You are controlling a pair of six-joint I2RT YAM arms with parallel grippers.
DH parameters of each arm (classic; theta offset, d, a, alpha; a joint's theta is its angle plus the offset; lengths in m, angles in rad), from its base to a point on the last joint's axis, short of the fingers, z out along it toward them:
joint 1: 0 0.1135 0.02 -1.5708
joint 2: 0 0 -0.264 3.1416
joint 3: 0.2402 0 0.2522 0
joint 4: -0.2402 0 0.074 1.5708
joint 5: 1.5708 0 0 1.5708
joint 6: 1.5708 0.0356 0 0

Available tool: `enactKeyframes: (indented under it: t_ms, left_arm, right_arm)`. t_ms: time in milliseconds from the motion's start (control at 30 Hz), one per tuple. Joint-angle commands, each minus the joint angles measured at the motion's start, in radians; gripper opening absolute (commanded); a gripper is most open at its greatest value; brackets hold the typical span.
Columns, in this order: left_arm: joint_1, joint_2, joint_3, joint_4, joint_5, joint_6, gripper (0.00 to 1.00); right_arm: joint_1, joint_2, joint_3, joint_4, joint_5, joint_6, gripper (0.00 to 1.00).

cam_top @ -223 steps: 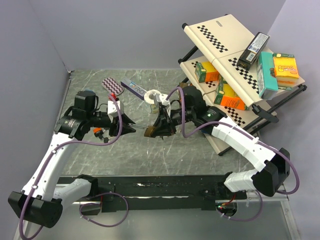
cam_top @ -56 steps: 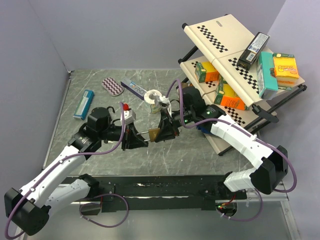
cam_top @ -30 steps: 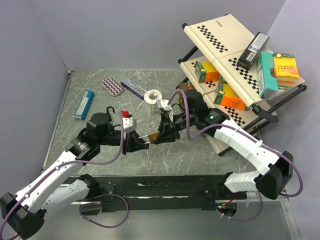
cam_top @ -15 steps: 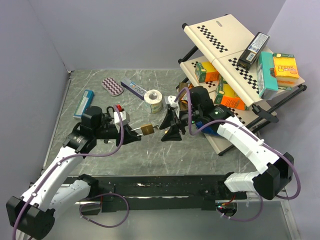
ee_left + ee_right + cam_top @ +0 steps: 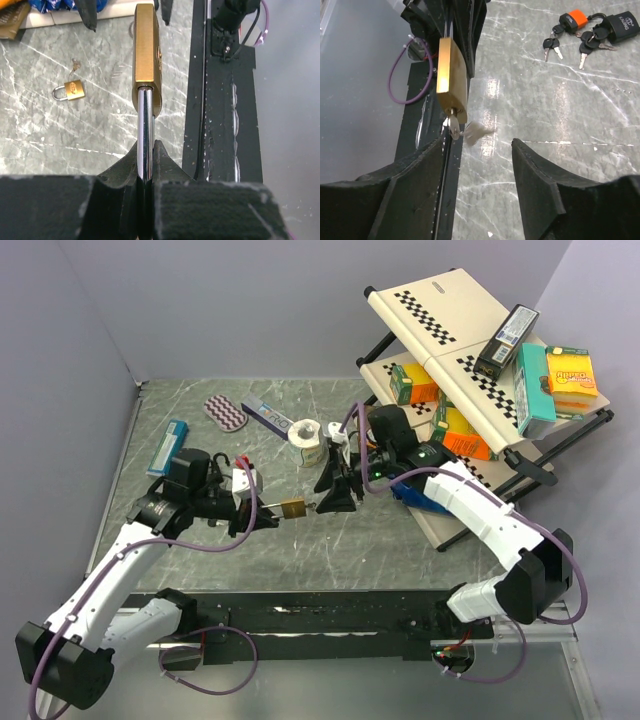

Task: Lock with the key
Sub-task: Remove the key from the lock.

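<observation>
A brass padlock hangs in the air over the table's middle, and my left gripper is shut on its steel shackle. From the left wrist the padlock points away from my left gripper. A key sits in the keyhole at the end of the padlock, with a second key swinging from its ring, blurred. My right gripper stands open just short of the keys and touches nothing. From above, the right gripper is just right of the lock.
A small brass padlock lies on the marble. A black padlock, an orange-topped lock and loose keys lie further off. A toilet paper roll, a purple pad, a blue item and a rack of boxes surround the area.
My right gripper has opened, let go of the key and drawn back to the right. The left arm has carried the padlock down, key still in it.
</observation>
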Motion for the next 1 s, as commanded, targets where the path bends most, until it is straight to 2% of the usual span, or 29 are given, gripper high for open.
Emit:
enactKeyframes:
  t_ms: [0, 133, 200, 233, 300, 333, 400, 433, 600, 800, 933, 967]
  left_arm:
    - [0.002, -0.004, 0.055, 0.01, 0.062, 0.072, 0.01]
    - [0.002, -0.007, 0.044, 0.034, 0.056, 0.05, 0.01]
    - [0.004, -0.007, 0.042, 0.036, 0.05, 0.047, 0.01]
    - [0.004, -0.009, 0.042, 0.033, 0.049, 0.047, 0.01]
    - [0.007, -0.012, 0.039, 0.03, 0.045, 0.05, 0.01]
    - [0.008, -0.013, 0.035, 0.031, 0.044, 0.047, 0.01]
    - [0.02, -0.016, 0.032, 0.033, 0.038, 0.046, 0.01]
    - [0.026, -0.018, 0.026, 0.037, 0.041, 0.044, 0.01]
    - [0.068, -0.012, 0.03, -0.005, 0.055, 0.092, 0.01]
    - [0.132, -0.007, 0.025, -0.102, 0.065, 0.194, 0.01]
    - [0.177, 0.007, 0.015, -0.116, 0.07, 0.221, 0.01]
    - [0.203, 0.01, 0.013, -0.107, 0.081, 0.213, 0.01]
  right_arm:
    - [0.012, 0.012, 0.059, 0.057, -0.046, 0.022, 0.62]
    - [0.044, 0.017, 0.065, 0.039, -0.043, -0.013, 0.54]
    - [0.06, 0.02, 0.063, 0.03, -0.03, -0.031, 0.44]
    - [0.061, 0.023, 0.063, 0.025, -0.029, -0.036, 0.35]
    - [0.061, 0.026, 0.065, 0.018, -0.023, -0.048, 0.24]
    - [0.061, 0.026, 0.065, 0.014, -0.02, -0.056, 0.15]
    - [0.06, 0.025, 0.066, 0.004, -0.01, -0.073, 0.09]
    - [0.058, 0.025, 0.068, -0.001, -0.009, -0.078, 0.0]
    - [0.051, 0.028, 0.062, -0.025, 0.013, -0.101, 0.0]
    - [-0.026, 0.042, 0.02, -0.01, 0.02, -0.095, 0.0]
    - [-0.046, 0.081, 0.008, 0.049, 0.043, -0.035, 0.0]
    - [-0.045, 0.109, -0.001, 0.08, 0.071, 0.022, 0.0]
